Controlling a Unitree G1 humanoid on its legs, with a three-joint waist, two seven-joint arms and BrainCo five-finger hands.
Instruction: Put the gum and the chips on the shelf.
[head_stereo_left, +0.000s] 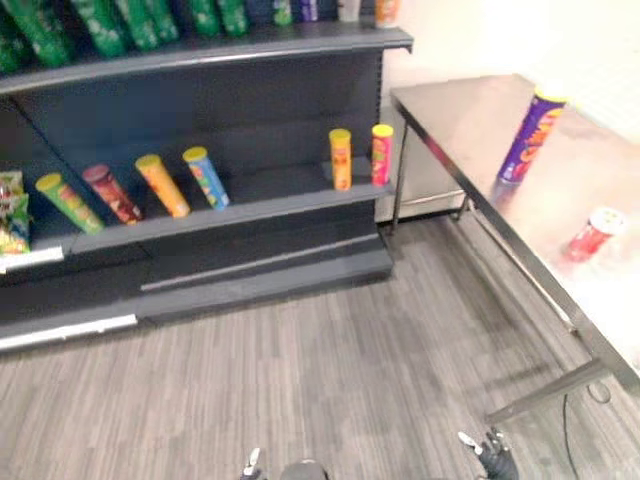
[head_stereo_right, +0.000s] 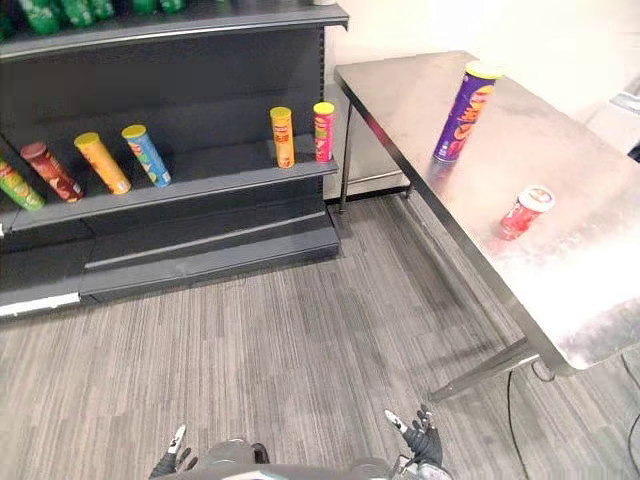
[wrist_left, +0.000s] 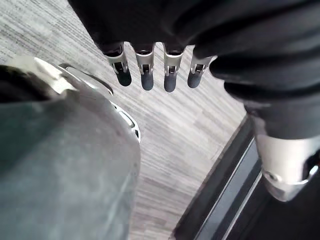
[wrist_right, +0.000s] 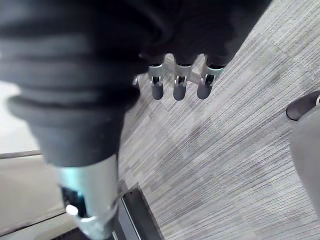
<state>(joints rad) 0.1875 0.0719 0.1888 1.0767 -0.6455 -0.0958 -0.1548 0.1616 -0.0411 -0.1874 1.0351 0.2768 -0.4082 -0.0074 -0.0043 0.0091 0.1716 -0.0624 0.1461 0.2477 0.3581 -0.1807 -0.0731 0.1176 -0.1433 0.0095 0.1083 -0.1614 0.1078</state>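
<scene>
Right hand, left hand both slack-fingered, chips, probably gum on table, well apart

So the chips are seen as a tall purple can with a yellow lid, stood upright on the steel table, toward its far end. The gum is a short red tub with a white lid, set nearer on the same table. Both are well apart from the dark shelf.

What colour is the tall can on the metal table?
The tall can is purple with a yellow lid; the right eye view shows it best.
</scene>
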